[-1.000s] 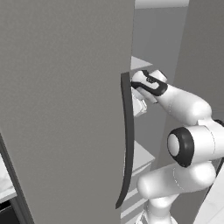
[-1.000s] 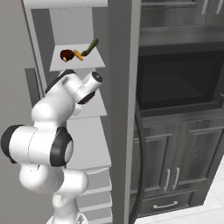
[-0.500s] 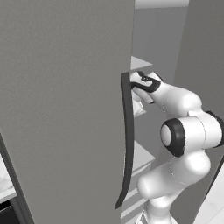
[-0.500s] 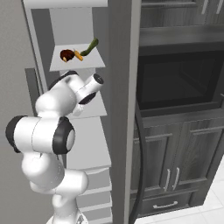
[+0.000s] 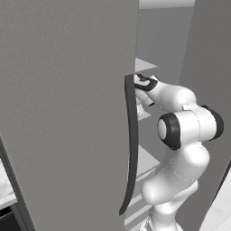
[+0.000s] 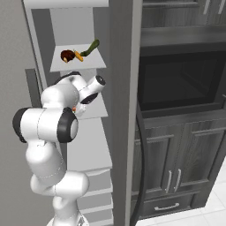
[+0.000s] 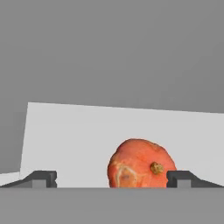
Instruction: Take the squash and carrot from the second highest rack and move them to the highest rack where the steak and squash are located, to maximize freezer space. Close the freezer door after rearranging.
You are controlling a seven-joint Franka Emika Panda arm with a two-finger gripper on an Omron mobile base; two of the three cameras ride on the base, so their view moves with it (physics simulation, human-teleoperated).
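Orange-red, the squash (image 7: 141, 162) sits low and right of centre in the hand view on the second highest rack (image 7: 87, 131), beyond the tips of the released claw (image 7: 111, 179), so the claw must reach further in before closing.

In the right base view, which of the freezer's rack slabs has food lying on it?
The highest rack: it bears a dark round piece, the carrot and a green squash. The second highest holds the orange-red squash; the slabs below that show bare where visible.
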